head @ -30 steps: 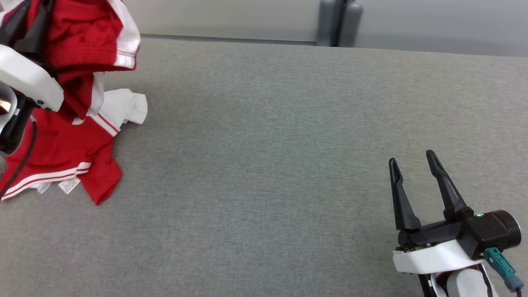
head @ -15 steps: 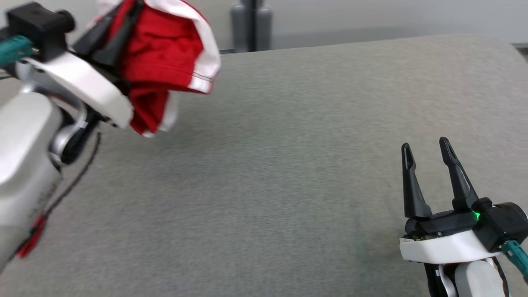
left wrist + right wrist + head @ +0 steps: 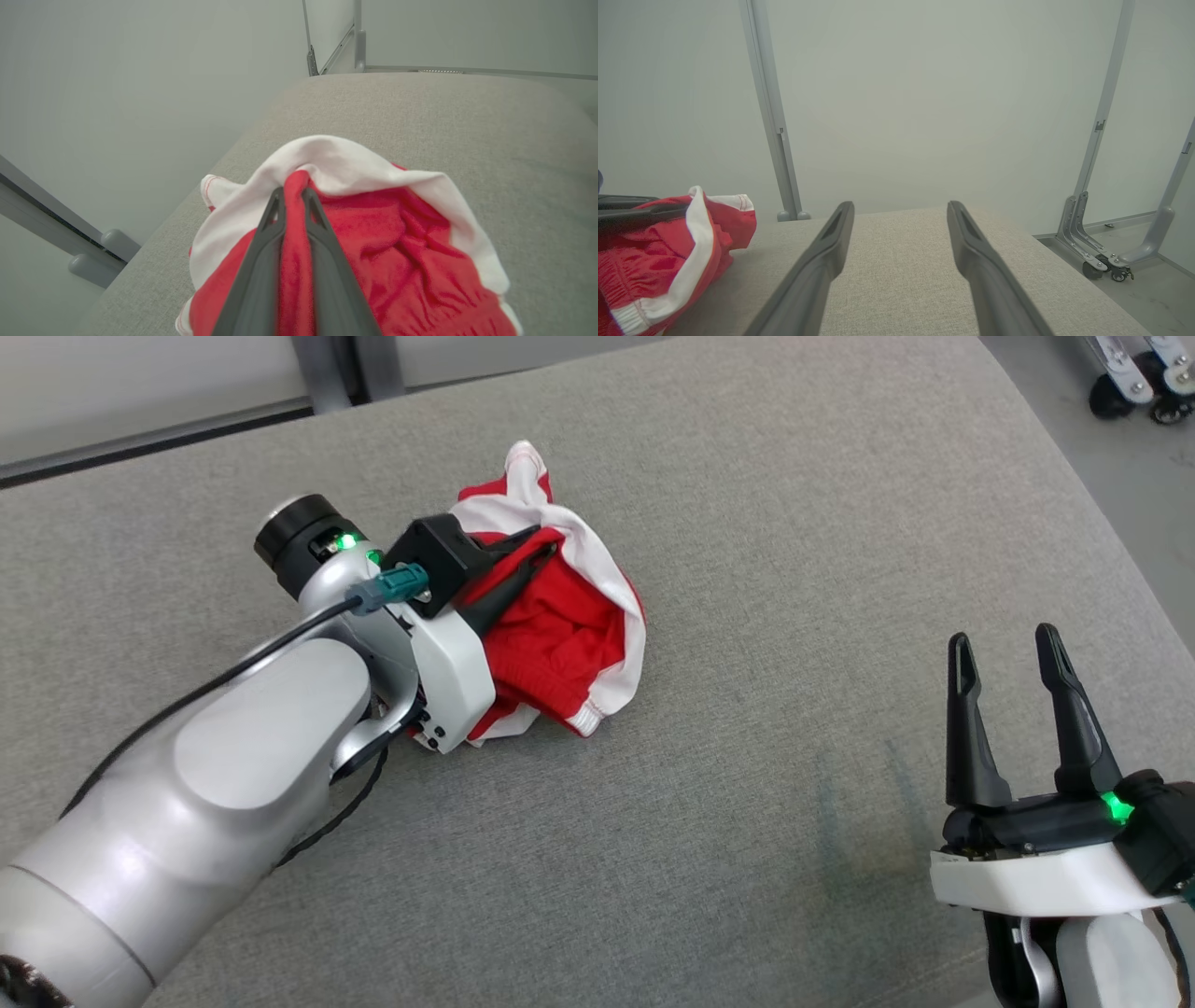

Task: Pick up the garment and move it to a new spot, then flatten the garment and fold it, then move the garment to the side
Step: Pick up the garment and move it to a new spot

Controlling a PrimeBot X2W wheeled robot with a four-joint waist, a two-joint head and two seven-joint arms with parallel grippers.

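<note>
Garment [image 3: 560,644] in left fingers [image 3: 504,593], earlier aloft, now down on grey surface [image 3: 747,569].

1. The garment [image 3: 569,644] lies in a heap on the desk [image 3: 747,523], left of the middle.
2. The left gripper [image 3: 544,543] is on the garment's left side, with a fold between its two fingers.
3. The right gripper [image 3: 1001,644] is at the front right, well apart from the garment.
4. Two posts [image 3: 345,364] stand behind the desk.
5. Wheels [image 3: 1130,387] sit on the floor past the back right corner.
</note>
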